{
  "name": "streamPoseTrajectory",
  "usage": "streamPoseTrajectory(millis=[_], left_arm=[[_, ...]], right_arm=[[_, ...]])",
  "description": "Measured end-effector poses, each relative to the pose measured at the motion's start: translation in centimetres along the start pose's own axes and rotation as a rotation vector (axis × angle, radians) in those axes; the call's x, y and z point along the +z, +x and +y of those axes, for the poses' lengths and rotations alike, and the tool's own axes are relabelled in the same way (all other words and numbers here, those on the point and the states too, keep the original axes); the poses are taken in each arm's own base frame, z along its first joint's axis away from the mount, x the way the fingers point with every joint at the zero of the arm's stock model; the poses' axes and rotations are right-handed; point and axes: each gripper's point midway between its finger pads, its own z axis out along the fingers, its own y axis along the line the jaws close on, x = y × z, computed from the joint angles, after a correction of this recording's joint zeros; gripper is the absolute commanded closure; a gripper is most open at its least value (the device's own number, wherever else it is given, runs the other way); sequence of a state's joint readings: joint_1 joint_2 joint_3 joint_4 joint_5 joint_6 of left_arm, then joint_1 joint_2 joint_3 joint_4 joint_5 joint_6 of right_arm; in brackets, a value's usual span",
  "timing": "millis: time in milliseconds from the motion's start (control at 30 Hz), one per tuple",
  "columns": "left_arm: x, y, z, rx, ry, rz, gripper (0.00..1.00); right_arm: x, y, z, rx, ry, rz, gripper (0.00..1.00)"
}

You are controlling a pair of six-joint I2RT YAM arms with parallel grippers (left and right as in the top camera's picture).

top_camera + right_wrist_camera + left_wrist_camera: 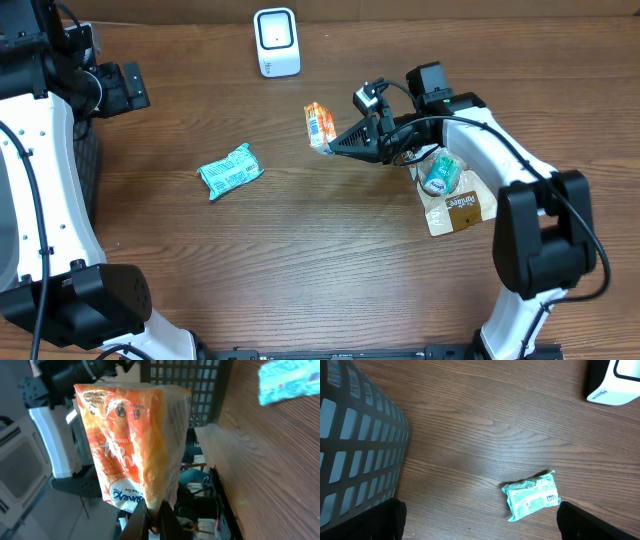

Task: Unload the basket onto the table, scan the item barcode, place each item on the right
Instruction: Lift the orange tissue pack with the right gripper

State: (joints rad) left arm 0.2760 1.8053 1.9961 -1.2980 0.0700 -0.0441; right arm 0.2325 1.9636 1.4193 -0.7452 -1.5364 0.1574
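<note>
My right gripper [333, 143] is shut on the bottom edge of an orange snack packet [319, 124], holding it above the table. The packet is below and to the right of the white barcode scanner [276, 42]. In the right wrist view the packet [132, 440] stands upright, pinched between the closed jaws of the right gripper [155, 521]. My left gripper [125, 88] hangs at the far left with its jaws wide apart and nothing between them. In its wrist view only the left gripper's [480, 527] dark fingertips [387, 521] show at the bottom corners.
A teal packet [230, 171] lies left of centre, also seen as the teal packet [531, 495]. A brown pouch [460, 210] and a round teal-topped item [440, 175] lie under the right arm. A black mesh basket [355, 445] stands at the left edge.
</note>
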Motion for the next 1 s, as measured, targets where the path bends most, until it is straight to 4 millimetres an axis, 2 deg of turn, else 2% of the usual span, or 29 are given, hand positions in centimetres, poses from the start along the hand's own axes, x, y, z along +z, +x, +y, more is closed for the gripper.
streamPoseTrajectory(millis=[200, 300, 467, 633, 700, 800, 900, 1000], left_arm=[[0.0, 0.0, 0.0, 0.0, 0.0, 0.0, 0.0], [0.0, 0.0, 0.0, 0.0, 0.0, 0.0, 0.0], [0.0, 0.0, 0.0, 0.0, 0.0, 0.0, 0.01], [0.0, 0.0, 0.0, 0.0, 0.0, 0.0, 0.0], [0.0, 0.0, 0.0, 0.0, 0.0, 0.0, 0.01], [0.0, 0.0, 0.0, 0.0, 0.0, 0.0, 0.0], [0.0, 0.0, 0.0, 0.0, 0.0, -0.001, 0.0], [0.0, 0.0, 0.0, 0.0, 0.0, -0.001, 0.0]], right_arm=[[-0.2, 0.6, 3.2, -0.087, 0.001, -0.005, 0.96], [-0.1, 0.7, 3.4, -0.086, 0.021, -0.008, 0.96], [1.1, 1.0, 1.6, -0.038, 0.123, -0.001, 0.96], [3.2, 2.0, -1.4, 0.023, 0.303, 0.022, 0.96], [3.4, 2.7, -3.0, 0.076, 0.413, 0.024, 0.96], [2.3, 3.4, -4.3, 0.162, 0.627, 0.018, 0.96], [0.4, 2.3, -3.0, 0.133, 0.831, -0.026, 0.96], [-1.4, -0.4, 0.5, 0.012, 0.991, -0.117, 0.96]])
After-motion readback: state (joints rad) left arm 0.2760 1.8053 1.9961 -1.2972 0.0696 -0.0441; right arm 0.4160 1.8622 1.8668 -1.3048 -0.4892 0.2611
